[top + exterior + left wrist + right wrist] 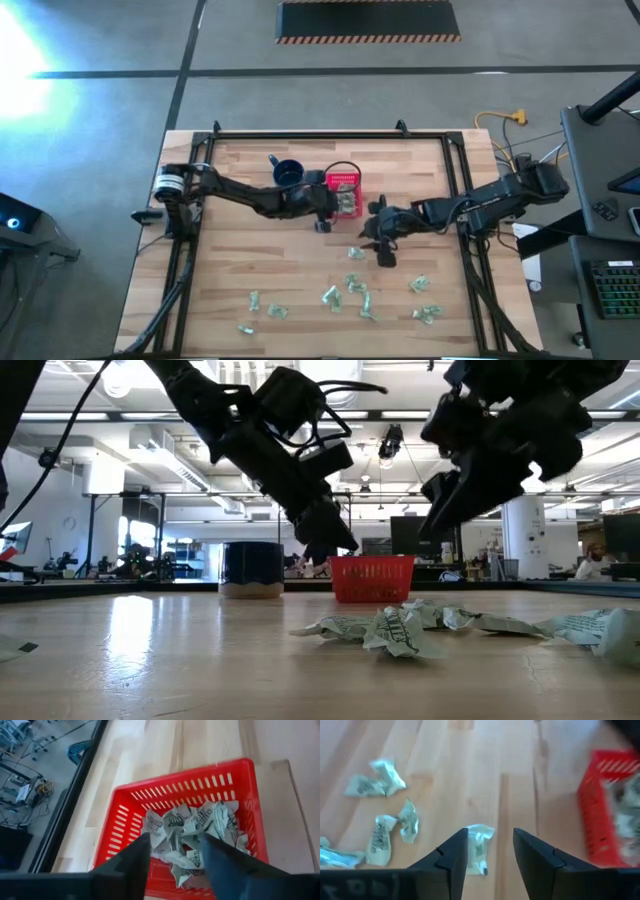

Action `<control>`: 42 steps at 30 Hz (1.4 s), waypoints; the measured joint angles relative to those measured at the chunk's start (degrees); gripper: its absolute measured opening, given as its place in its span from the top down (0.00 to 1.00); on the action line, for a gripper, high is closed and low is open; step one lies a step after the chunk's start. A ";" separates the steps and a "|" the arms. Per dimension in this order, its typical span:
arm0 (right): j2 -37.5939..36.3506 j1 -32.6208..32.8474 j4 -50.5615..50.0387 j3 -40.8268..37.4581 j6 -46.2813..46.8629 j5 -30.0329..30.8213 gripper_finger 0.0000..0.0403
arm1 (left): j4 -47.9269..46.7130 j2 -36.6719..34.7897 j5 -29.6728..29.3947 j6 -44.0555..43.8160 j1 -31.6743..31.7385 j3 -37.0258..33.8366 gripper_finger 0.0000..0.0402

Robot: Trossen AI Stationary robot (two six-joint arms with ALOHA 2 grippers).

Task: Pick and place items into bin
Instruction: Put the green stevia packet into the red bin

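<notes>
The red bin (343, 190) stands on the table near its far edge and holds several pale wrinkled items (192, 835). My left gripper (175, 860) hovers open just above the bin's near side (328, 208), with nothing between its fingers. My right gripper (383, 245) is open too, raised above the table to the right of the bin. One item (477, 847) lies flat on the wood below the gap between its fingers (490, 855). Several more items (350, 290) lie scattered toward the near edge.
A dark blue mug (287, 172) stands left of the bin. A black frame (330, 134) runs around the table top. A few pale items lie at the near left (220, 260). In the low view, items (390, 625) lie in the foreground before the bin (372, 578).
</notes>
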 joint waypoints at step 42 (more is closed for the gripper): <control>9.55 2.64 0.62 4.75 -8.80 8.81 0.98 | -26.37 -31.92 0.22 -27.07 -22.19 -16.06 0.48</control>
